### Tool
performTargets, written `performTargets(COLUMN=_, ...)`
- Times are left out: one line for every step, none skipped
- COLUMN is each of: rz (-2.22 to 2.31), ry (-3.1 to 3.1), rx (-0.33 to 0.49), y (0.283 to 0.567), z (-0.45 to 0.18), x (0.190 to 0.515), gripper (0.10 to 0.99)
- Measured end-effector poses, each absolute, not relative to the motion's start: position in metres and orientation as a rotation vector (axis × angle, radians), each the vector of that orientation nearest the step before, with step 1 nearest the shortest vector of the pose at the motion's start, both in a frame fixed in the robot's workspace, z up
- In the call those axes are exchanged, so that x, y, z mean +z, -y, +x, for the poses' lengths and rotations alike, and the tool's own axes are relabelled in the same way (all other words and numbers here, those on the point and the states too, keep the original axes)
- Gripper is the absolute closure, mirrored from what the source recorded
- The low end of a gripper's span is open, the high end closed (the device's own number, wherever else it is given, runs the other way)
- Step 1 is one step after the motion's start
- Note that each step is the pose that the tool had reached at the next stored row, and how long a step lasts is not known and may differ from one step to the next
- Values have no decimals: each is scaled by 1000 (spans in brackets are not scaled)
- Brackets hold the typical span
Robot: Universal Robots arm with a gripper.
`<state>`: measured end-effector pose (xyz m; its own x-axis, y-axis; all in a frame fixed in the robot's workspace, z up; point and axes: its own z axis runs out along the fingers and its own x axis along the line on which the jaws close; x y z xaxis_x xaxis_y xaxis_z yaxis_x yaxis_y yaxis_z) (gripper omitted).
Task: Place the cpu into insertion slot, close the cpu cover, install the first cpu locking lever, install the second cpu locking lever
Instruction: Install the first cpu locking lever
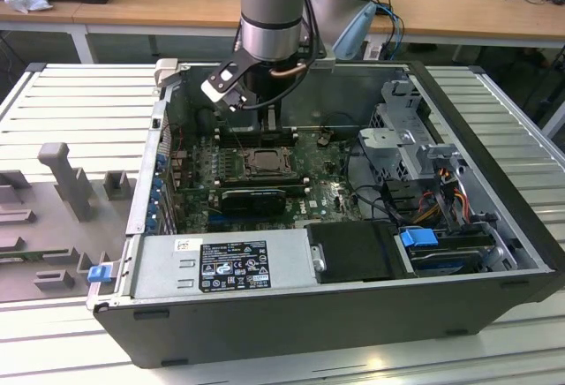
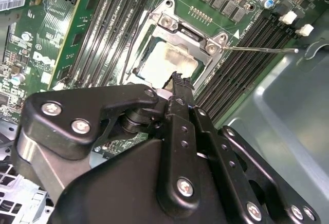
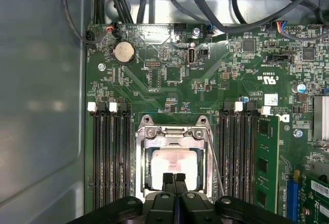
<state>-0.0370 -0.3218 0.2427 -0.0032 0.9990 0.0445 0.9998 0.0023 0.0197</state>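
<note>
Slatted grey surface [image 1: 79, 94], open computer case [image 1: 309, 328]: cpu [image 3: 174, 163] seated, cpu cover [image 3: 175, 132] down.
Mid-frame in the exterior view, the jaws are pinched together on nothing at the cpu cover's edge; a locking lever [image 2: 262, 49] looks unlatched.

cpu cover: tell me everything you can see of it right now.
The cpu cover is a thin grey frame of bare, shiny metal with a square window. It lies flat on the green board, apparently closed, and the pale cpu shows through the window. Two screws sit on the bar at one end. A thin wire lever runs along one side. The shut gripper hovers at the opposite edge; whether it touches the cover cannot be told.
</note>
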Motion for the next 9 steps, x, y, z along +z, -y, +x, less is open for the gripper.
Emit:
performTargets(rz=-2205, ry=2211, rx=-71, y=322, z=-37, x=244, gripper=980)
performTargets(rz=-2205, ry=2211, rx=-71, y=322, z=-37, x=245, gripper=980)
performTargets(rz=-2205, ry=2211, rx=-71, y=322, z=-37, x=246, gripper=980)
performTargets(rz=-2205, ry=2211, rx=-71, y=322, z=-37, x=246, gripper=980)
performTargets(rz=-2205, ry=2211, rx=-71, y=322, z=-37, x=247, gripper=980)
performTargets(rz=-2205, ry=2211, rx=-71, y=322, z=-37, x=247, gripper=980)
performTargets(rz=-2205, ry=2211, rx=-71, y=322, z=-37, x=248, gripper=980)
performTargets(rz=-2205, ry=2211, rx=-71, y=322, z=-37, x=248, gripper=980)
performTargets(rz=-2205, ry=2211, rx=-71, y=322, z=-37, x=249, gripper=980)
